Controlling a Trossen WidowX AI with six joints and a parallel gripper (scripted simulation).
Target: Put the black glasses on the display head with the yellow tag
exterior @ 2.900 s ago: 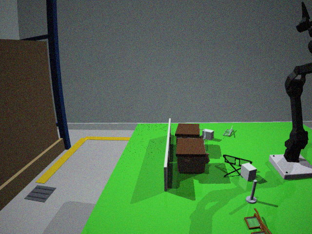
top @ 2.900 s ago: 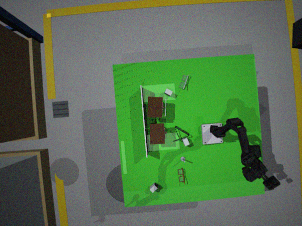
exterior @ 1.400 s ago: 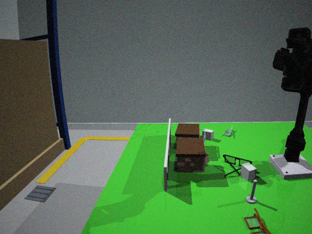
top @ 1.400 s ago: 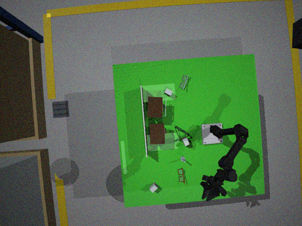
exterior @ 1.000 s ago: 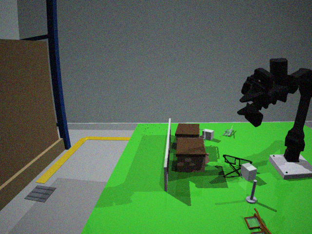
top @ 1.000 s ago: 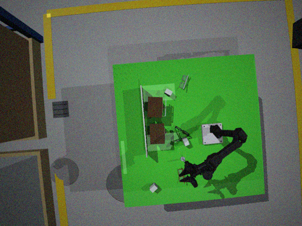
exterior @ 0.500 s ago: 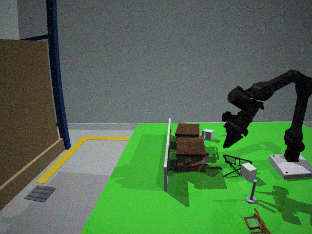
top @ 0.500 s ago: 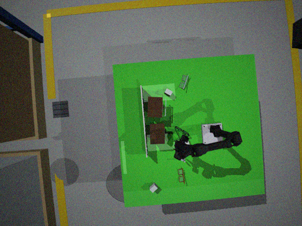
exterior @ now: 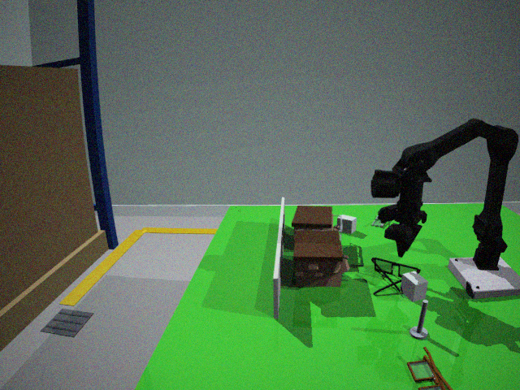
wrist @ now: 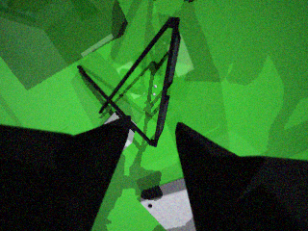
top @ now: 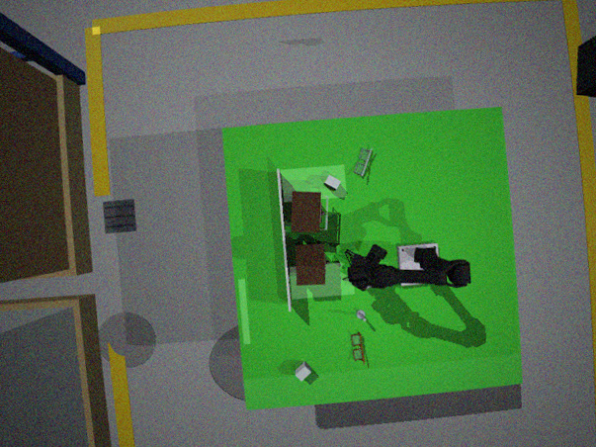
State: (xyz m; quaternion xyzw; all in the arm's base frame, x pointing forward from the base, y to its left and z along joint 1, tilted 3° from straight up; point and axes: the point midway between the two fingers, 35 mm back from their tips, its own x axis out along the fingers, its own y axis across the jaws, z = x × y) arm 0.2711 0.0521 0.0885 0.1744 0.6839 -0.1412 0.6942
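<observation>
Black glasses [exterior: 394,264] [wrist: 165,91], on the tabletop [exterior: 235,353] [top: 444,161] [wrist: 250,87] beside a white block [exterior: 413,286]: likely light, stiff, thin-templed. With fingers [exterior: 402,252] spread, holding nothing, you best grip the front frame near the bridge.

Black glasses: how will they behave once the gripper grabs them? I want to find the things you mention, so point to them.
The black glasses [exterior: 395,264] [wrist: 166,91] look stiff but light: thin bars around open gaps. The thin temples could flex or snag, since they stick out and cross in the exterior view. Gripped off-center, they'd probably swing or tip, with the long temples reaching well away from the front; the gripper [wrist: 153,123] is open.
</observation>
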